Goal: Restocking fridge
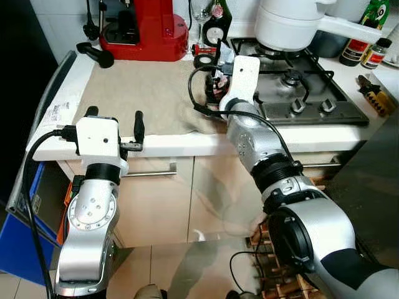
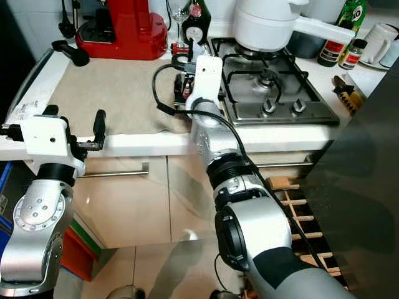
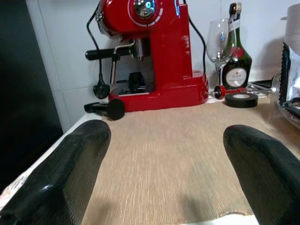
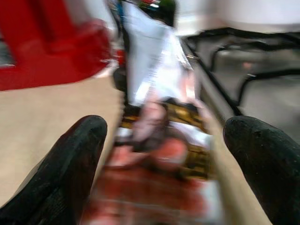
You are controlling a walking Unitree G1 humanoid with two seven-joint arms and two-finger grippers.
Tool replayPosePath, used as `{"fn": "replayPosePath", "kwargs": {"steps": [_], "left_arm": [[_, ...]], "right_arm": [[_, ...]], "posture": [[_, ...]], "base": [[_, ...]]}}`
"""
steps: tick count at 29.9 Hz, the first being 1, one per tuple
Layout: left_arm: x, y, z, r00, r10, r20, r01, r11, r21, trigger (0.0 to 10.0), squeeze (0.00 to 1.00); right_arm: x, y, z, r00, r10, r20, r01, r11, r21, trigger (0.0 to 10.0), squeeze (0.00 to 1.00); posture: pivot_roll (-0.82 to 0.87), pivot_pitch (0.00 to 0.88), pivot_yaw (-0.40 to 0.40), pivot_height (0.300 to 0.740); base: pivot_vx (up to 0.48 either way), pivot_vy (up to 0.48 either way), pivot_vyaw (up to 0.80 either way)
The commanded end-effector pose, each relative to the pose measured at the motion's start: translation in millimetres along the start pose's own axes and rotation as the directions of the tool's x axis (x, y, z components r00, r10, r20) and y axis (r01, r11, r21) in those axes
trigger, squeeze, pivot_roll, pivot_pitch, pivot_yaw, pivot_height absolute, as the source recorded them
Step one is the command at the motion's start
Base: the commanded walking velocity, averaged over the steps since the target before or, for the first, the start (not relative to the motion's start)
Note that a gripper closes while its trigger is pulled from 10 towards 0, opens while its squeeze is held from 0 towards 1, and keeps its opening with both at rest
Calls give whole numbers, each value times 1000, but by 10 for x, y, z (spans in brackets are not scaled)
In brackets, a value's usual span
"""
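Left hand [image 1: 115, 124] is held at the front left edge of the surface [image 1: 75, 75], its fingers spread wide with nothing between them, aimed across the beige mat [image 1: 146, 93] toward the red coffee machine [image 1: 143, 28] at the back edge. A wine glass [image 3: 218, 40], a dark bottle [image 3: 236, 51] and a roll of black tape [image 3: 241, 99] are seen beside that machine in the left wrist view.

Further right, the right hand [image 4: 164, 159] is reached out over the mat's right edge, just beside the gas hob [image 1: 305, 87]. Its fingers are spread, one on each side of a packet of food [image 4: 159, 154] that lies on the surface there; the right wrist view is blurred, so the packet's contents can only be guessed at, perhaps sliced meat in a clear wrapper. No contact between fingers and packet can be made out.

A white pot [image 1: 293, 25] stands on the hob at the back, with bottles [image 1: 368, 43] near the back right corner.

The step in hand is judged to be the pick-up of the packet for the fridge. Next, the fingers would need to be closed squarely on it, then it would be lifted clear of the hob.
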State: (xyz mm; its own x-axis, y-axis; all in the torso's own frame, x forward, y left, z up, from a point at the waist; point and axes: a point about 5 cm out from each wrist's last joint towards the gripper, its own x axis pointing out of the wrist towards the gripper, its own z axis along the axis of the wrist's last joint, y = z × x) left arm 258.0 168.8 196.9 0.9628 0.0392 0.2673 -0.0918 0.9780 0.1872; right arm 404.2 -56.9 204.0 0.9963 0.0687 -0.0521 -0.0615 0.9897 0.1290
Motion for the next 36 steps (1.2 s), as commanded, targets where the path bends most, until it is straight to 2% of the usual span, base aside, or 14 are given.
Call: {"fn": "replayPosePath", "kwargs": {"steps": [1, 5, 7, 21, 26, 35, 36], "left_arm": [[6, 27, 35, 1000, -9, 4, 9, 1000, 14, 10000, 0], [23, 30, 52, 1000, -3, 7, 2, 1000, 13, 10000, 0], [39, 17, 70, 1000, 0, 8, 0, 1000, 11, 10000, 0], [73, 35, 116, 999, 27, 26, -27, 1000, 13, 10000, 0], [81, 46, 132, 999, 31, 28, -32, 999, 14, 10000, 0], [140, 55, 112, 1000, 22, 14, -22, 1000, 9, 10000, 0], [146, 55, 112, 1000, 22, 12, -22, 1000, 8, 10000, 0]], "right_arm": [[12, -54, -23, 999, -27, -28, 27, 1000, -3, 10000, 0], [6, -55, -98, 998, -23, -66, 24, 999, 21, 10000, 0], [2, -34, -158, 994, -3, -106, 10, 998, 61, 10000, 0], [5, 103, -89, 994, 68, -87, -60, 994, 86, 10000, 0], [-20, 117, -258, 975, 94, -199, -49, 974, 220, 10000, 0], [-44, 38, -402, 965, 71, -251, -19, 979, 204, 10000, 0], [-46, 37, -409, 965, 73, -254, -20, 978, 206, 8824, 0]], "posture": [[219, 95, -32, 740], [218, 94, -32, 740], [220, 91, -35, 740], [224, 80, -49, 740], [230, 80, -42, 740], [214, 76, -27, 740], [214, 76, -27, 740]], "base": [[0, 0, 0], [0, 0, 0], [0, 0, 0], [0, 0, 0], [0, 0, 0], [0, 0, 0], [0, 0, 0]]}}
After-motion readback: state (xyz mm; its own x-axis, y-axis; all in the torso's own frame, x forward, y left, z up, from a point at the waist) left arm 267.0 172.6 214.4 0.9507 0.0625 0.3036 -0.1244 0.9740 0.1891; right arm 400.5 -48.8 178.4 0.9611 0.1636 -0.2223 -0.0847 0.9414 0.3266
